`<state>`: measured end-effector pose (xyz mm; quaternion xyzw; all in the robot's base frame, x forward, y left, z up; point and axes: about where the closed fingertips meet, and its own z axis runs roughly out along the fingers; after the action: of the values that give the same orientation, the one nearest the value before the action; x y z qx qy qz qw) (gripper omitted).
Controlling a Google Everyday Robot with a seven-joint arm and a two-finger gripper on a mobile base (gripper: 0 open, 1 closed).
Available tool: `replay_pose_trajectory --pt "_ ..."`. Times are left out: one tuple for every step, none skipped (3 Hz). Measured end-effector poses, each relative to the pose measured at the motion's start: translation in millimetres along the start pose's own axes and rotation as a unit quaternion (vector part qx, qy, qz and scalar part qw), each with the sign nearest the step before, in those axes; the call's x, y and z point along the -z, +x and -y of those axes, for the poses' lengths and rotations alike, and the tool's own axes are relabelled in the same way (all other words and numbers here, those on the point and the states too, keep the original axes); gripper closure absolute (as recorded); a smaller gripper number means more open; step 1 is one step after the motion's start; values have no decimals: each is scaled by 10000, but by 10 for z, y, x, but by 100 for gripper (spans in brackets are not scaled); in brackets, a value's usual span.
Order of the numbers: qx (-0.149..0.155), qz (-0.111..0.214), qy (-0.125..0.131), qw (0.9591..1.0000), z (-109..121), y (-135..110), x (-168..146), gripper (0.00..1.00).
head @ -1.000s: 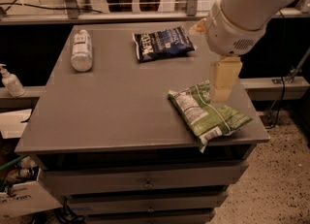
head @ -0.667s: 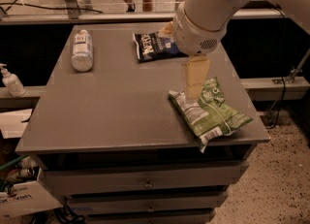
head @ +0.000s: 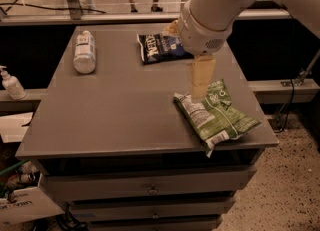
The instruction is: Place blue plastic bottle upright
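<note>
The desk [head: 115, 110] is plain dark grey. The bottle [head: 84, 51] is clear with a white-and-blue label. One snack bag [head: 160, 47] is dark blue with white lettering, and the other bag [head: 217, 115] is green and white. The cream-yellow tool [head: 199, 91] hangs above that bag's near corner, under a white arm [head: 215, 10].

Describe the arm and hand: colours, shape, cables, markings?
Arm: thick, rounded white casing with a small dotted vent patch near the wrist. No cables or markings show. Hand: pale tan, narrow and flat-sided, far slimmer than the arm. It sits over the table at the upper edge of the green bag.
</note>
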<state>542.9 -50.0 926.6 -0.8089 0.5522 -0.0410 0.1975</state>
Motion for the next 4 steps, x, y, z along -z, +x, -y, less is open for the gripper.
replay_pose_trajectory --pt "463 88 53 9989 400 -29 -180 0" --pt "892 226 106 9957 863 -100 -342 0" --pt "1442 404 -2 9887 1298 -214 -633 0" --pt "1779 522 -55 9827 1487 -309 -784 0"
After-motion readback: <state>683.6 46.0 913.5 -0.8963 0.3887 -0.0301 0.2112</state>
